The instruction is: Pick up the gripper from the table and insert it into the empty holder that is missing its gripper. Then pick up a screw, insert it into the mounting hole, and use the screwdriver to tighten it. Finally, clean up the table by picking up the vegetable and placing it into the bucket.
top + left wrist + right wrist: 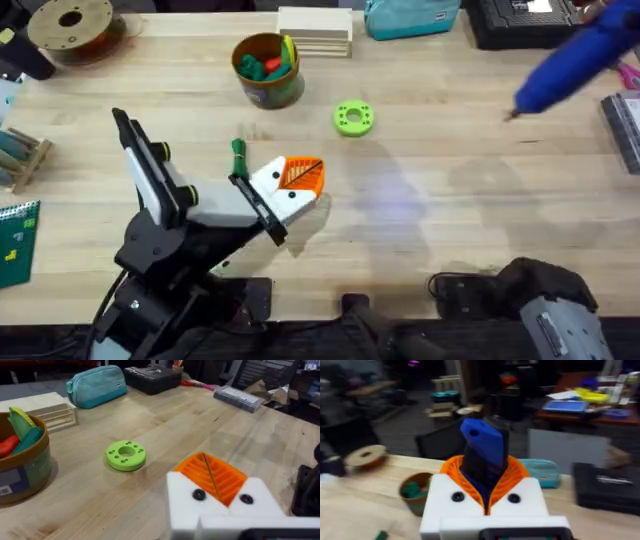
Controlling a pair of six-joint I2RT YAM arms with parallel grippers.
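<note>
Light: bright, even, from above | Shadows: soft, faint on surface (420, 200) | Blur: screwdriver (575, 60) smeared overhead; right wrist view hazy | Background: dim room beyond surface

One screwdriver (570, 60), one bucket (268, 70), several vegetables (238, 158)

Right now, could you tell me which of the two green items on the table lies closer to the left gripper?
The slim dark-green vegetable, just beside the left gripper. The flat bright-green ring-shaped disc sits farther off, toward the bucket.
</note>
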